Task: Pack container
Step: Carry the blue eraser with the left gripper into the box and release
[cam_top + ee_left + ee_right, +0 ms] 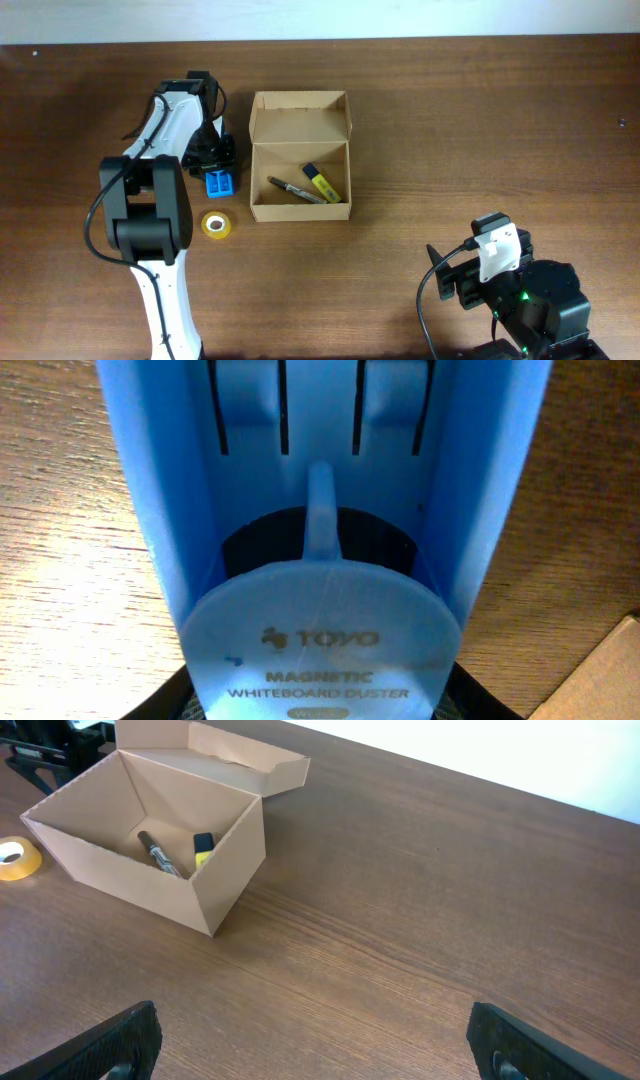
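Container (285,160) stands open on the counter (450,120), and I place everything else against it. Closest to me, well apart from the container on its near right side, my right hand (320,1045) is released, its fingers (120,1040) spread wide with only bare wood between them. Just off the container's near left corner lies a yellow tape roll (217,225). A little farther, beside the container's left wall but not touching it, sits a blue whiteboard duster (220,184). My left hand (218,172) is down over it. The wrist camera is filled by the duster's labelled body, and that hand is grasping it. Inside the container lie a dark marker (295,190) and a yellow highlighter (321,182). The lid flap (300,118) is folded back on the far side.
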Controlling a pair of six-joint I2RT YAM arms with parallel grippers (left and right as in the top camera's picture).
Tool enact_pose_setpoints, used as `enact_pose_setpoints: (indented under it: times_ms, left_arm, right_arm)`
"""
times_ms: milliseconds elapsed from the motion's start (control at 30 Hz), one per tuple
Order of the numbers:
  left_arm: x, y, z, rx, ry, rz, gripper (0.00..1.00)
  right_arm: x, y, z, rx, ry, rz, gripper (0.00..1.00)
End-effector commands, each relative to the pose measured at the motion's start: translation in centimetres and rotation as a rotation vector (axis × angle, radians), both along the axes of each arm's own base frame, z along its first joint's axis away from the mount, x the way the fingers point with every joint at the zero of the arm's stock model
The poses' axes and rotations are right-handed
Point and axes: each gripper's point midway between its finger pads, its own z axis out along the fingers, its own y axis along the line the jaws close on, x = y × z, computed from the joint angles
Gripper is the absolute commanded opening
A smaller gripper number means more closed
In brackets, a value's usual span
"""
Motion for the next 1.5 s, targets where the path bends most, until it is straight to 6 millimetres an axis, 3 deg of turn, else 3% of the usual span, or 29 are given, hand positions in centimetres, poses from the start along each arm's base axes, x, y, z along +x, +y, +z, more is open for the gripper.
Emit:
enact_pose_setpoints:
  times_ms: [0, 200, 433, 800, 933, 1067, 1200, 1300, 1367, 1467]
  left_arm:
    - [0.2, -0.3, -0.8, -0.023, 0.007, 0.004, 0.40]
    - [1.3, -0.2, 1.5, -0.022, -0.059, 0.005, 0.39]
    - [3.3, 0.1, 7.2, -0.022, -0.234, 0.008, 0.39]
    - [3.5, -0.4, 13.5, -0.024, -0.384, -0.006, 0.40]
    - [3.1, -2.5, 16.1, -0.029, -0.445, -0.058, 0.40]
    - [2.4, -5.9, 17.7, -0.002, -0.482, -0.151, 0.40]
    - [1.2, -10.6, 18.0, -0.002, -0.493, -0.314, 0.41]
    - [-0.9, -14.5, 17.7, -0.013, -0.465, -0.482, 0.43]
    - [-3.0, -15.6, 17.2, -0.006, -0.404, -0.605, 0.43]
    - [-4.1, -15.7, 17.0, 0.004, -0.361, -0.718, 0.45]
  right_arm:
    - [0.0, -0.1, 0.0, 0.009, 0.000, -0.010, 0.99]
    - [0.0, -0.1, 0.0, 0.009, 0.000, -0.010, 0.99]
    - [0.0, -0.1, 0.0, 0.009, 0.000, -0.010, 0.99]
    - [0.0, -0.1, 0.0, 0.009, 0.000, -0.010, 0.99]
    - [0.0, -0.1, 0.0, 0.009, 0.000, -0.010, 0.99]
    - [0.0, -0.1, 0.0, 0.009, 0.000, -0.010, 0.99]
    - [0.0, -0.1, 0.0, 0.009, 0.000, -0.010, 0.99]
    - [0.0, -0.1, 0.0, 0.009, 0.000, -0.010, 0.99]
    - [0.0, -0.1, 0.0, 0.009, 0.000, -0.010, 0.99]
    - [0.0, -0.1, 0.0, 0.009, 0.000, -0.010, 0.99]
